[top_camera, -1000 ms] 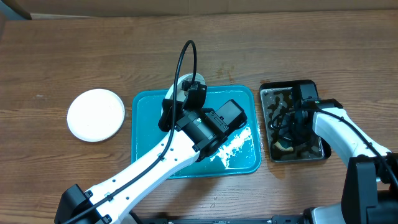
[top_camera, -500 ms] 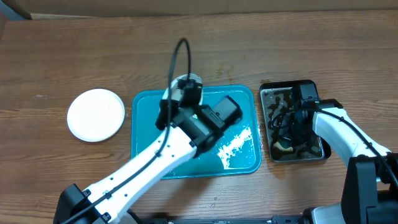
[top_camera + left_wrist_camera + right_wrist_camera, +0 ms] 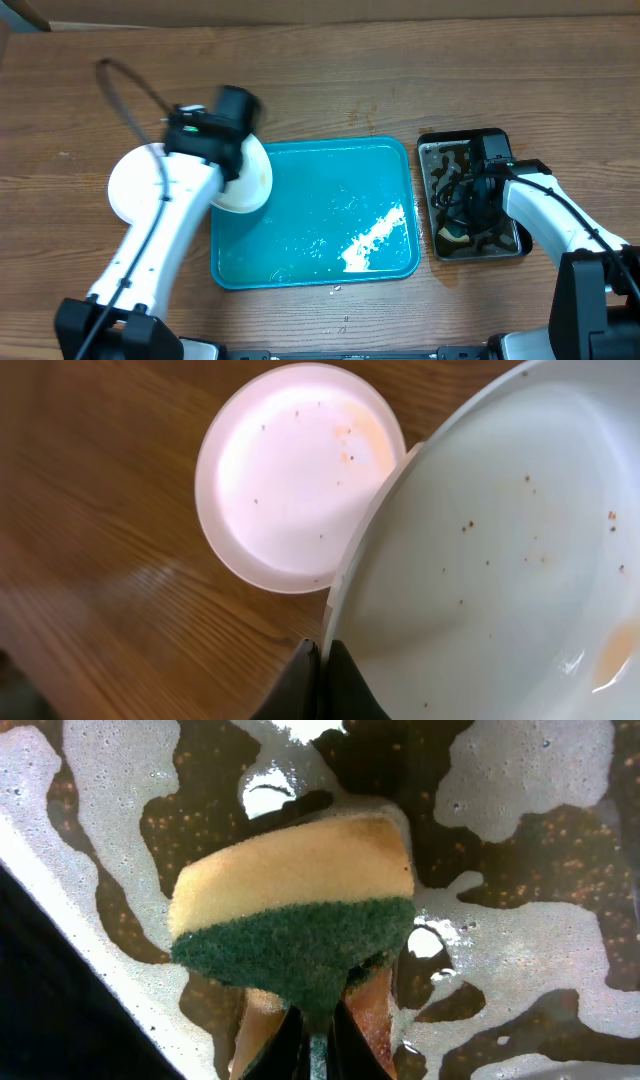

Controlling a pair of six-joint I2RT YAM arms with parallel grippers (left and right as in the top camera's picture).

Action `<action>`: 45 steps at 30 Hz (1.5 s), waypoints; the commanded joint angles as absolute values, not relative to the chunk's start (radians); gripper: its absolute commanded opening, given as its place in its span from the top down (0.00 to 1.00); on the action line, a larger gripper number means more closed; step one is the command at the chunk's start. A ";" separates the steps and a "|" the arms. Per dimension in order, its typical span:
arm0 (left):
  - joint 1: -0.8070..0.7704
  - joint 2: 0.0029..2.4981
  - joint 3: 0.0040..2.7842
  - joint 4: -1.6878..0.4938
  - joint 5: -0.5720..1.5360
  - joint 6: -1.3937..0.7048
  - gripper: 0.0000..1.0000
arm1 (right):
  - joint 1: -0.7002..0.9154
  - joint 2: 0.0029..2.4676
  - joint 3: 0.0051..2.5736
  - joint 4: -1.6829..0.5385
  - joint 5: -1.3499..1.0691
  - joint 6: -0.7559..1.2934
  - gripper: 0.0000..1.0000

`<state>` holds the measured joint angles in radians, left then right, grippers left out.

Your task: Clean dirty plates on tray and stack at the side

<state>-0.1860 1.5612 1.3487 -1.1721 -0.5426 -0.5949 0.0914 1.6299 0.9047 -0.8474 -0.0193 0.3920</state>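
Note:
My left gripper is shut on the rim of a pale-rimmed plate and holds it tilted over the left edge of the turquoise tray. In the left wrist view the fingers pinch this plate, which carries small brown specks. A white plate lies on the table left of the tray, and in the left wrist view it also shows specks. No third plate shows separately. My right gripper is shut on a yellow-and-green sponge in the black tray.
The black tray of murky, foamy water stands right of the turquoise tray, with my right arm over it. Water and a white glare of light show on the turquoise tray's floor. Wooden table all round.
My left arm has swung left from the tray's top middle, carrying the plate to the tray's left edge beside the white plate. The right arm has not moved.

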 commanded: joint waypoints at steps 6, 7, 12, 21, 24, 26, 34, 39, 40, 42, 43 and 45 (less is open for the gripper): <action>0.187 1.549 1.370 -1.082 -0.162 -0.485 0.96 | 0.090 1.633 0.891 -0.841 -0.047 0.389 0.96; 0.228 1.551 1.370 -1.073 -0.151 -0.485 0.96 | 0.090 1.633 0.891 -0.842 -0.047 0.389 0.96; 0.364 1.579 1.370 -1.055 -0.147 -0.486 0.96 | 0.090 1.633 0.891 -0.842 -0.047 0.389 0.96; 0.454 1.685 1.370 -1.047 -0.136 -0.485 0.96 | 0.090 1.633 0.891 -0.848 -0.047 0.389 0.96; 0.461 1.694 1.370 -1.052 -0.131 -0.485 0.79 | 0.090 1.633 0.891 -0.849 -0.047 0.389 0.96; 0.462 1.692 1.370 -1.051 -0.119 -0.485 0.45 | 0.090 1.633 0.891 -0.849 -0.047 0.389 0.96; 0.453 1.667 1.438 -1.143 0.054 -0.464 0.26 | 0.090 1.633 0.891 -0.849 -0.047 0.389 0.96; 0.389 1.617 1.443 -1.196 0.270 -0.366 0.26 | 0.090 1.633 0.891 -0.817 -0.047 0.385 0.96; 0.366 1.608 1.443 -1.207 0.288 -0.357 0.26 | 0.090 1.633 0.891 -0.800 -0.047 0.385 0.96; 0.298 1.594 1.443 -1.227 0.287 -0.337 0.26 | 0.090 1.633 0.891 -0.722 -0.058 0.385 0.96; 0.266 1.593 1.443 -1.229 0.285 -0.327 0.26 | 0.090 1.633 0.891 -0.677 -0.084 0.385 0.96; 0.202 1.593 1.443 -1.228 0.270 -0.315 0.26 | 0.090 1.633 0.891 -0.583 -0.190 0.385 0.96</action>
<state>0.2737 1.6173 1.4216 -1.2263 0.2176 -0.3782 0.0914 1.6302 0.8883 -0.6441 -0.0765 0.3904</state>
